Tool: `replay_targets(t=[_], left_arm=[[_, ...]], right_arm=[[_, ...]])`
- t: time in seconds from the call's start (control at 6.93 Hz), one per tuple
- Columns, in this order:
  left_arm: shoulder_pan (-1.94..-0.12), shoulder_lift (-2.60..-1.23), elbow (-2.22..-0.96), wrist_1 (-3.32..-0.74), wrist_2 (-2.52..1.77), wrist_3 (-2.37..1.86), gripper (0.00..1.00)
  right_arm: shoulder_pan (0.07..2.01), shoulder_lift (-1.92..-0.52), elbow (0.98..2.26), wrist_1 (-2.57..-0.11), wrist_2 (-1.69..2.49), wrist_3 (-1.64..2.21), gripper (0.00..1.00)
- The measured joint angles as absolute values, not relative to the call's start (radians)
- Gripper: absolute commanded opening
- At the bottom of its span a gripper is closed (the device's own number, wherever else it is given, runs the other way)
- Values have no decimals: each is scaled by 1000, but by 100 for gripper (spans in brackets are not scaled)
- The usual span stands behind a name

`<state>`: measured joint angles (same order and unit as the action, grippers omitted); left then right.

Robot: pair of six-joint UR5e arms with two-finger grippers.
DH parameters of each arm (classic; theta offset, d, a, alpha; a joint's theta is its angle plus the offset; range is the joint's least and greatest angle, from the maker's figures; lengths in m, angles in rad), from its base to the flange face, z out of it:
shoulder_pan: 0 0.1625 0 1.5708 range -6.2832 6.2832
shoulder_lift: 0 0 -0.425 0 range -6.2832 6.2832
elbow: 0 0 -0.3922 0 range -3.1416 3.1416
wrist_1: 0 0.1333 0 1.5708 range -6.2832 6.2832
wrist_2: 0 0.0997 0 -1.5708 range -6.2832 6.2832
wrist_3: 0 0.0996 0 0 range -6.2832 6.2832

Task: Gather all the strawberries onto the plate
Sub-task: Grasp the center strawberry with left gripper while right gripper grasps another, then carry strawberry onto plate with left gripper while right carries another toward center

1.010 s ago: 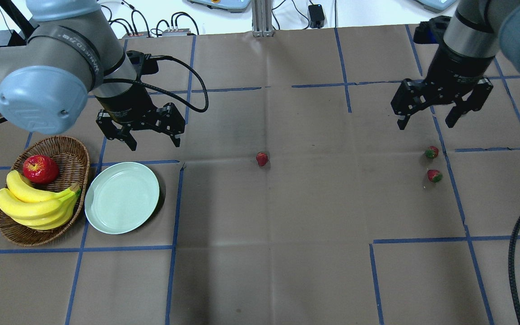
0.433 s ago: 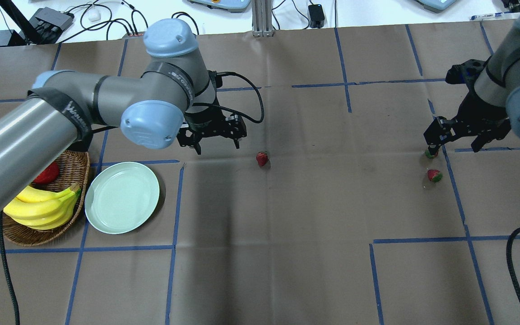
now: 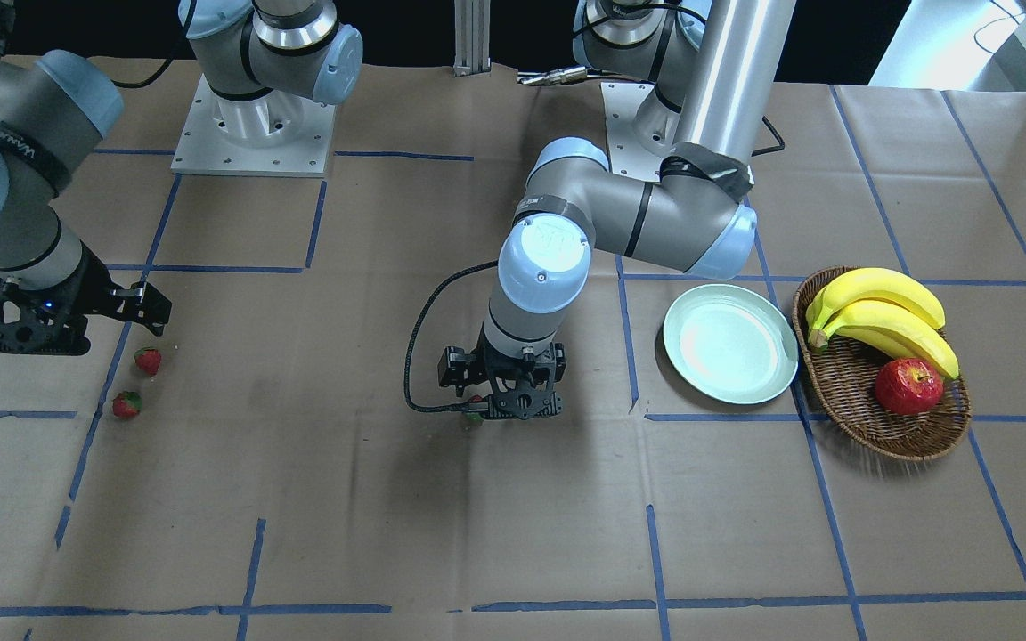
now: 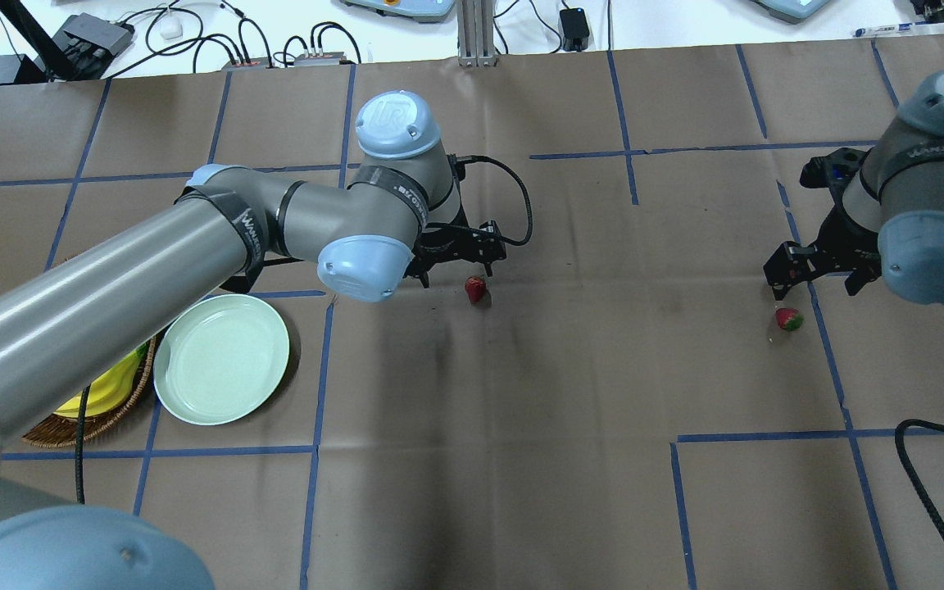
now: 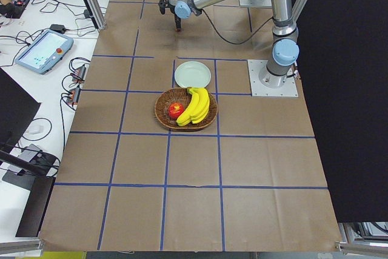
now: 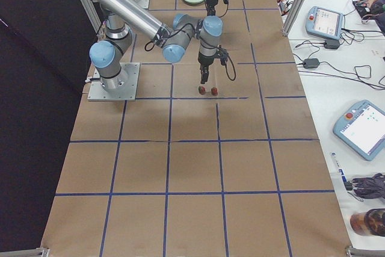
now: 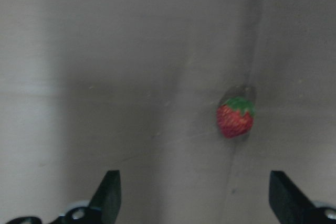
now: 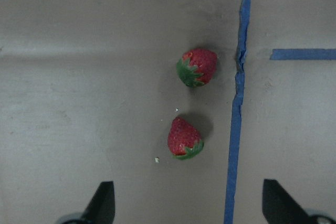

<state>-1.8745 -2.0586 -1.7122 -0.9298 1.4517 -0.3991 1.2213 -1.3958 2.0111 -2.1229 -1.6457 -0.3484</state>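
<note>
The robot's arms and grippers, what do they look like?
The left arm and right arm are silver-grey tubes with pale blue joint caps and black bands bearing white lettering; one cap shows a UR logo. The left gripper and right gripper are black with two fingers. A black cable loops off the left wrist.

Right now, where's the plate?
Overhead view, left side: the plate sits empty just right of the wicker basket, well left of the middle strawberry.
</note>
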Motion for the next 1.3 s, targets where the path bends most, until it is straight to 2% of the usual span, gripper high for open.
replay_targets(t=[0.14, 0.29, 0.43, 0.58, 0.72, 0.87, 1.01, 1.15, 1.3], left_arm=[[-1881, -2092, -1714, -886, 1451, -404, 96], [-1885, -2114, -1717, -860, 1450, -407, 82], [-1888, -2125, -1717, -849, 1449, -408, 41], [-1889, -2128, -1717, -846, 1446, -409, 16], [-1890, -2128, -1716, -847, 1444, -407, 5], [-1890, -2128, -1715, -848, 1443, -407, 0], [-1890, -2125, -1715, -849, 1443, -405, 0], [-1887, -2110, -1715, -852, 1446, -385, 0], [-1866, -2065, -1724, -870, 1464, -324, 0]], right_arm=[[1219, -1335, 2014, -2182, -1647, -349, 100], [1218, -1285, 2019, -2222, -1648, -348, 99], [1217, -1259, 2027, -2235, -1648, -348, 96], [1217, -1251, 2037, -2235, -1648, -349, 82], [1217, -1249, 2044, -2232, -1649, -349, 48], [1217, -1249, 2047, -2232, -1649, -348, 24], [1216, -1249, 2045, -2232, -1649, -348, 9], [1216, -1249, 2041, -2232, -1649, -348, 4], [1216, -1250, 2039, -2232, -1649, -348, 4]])
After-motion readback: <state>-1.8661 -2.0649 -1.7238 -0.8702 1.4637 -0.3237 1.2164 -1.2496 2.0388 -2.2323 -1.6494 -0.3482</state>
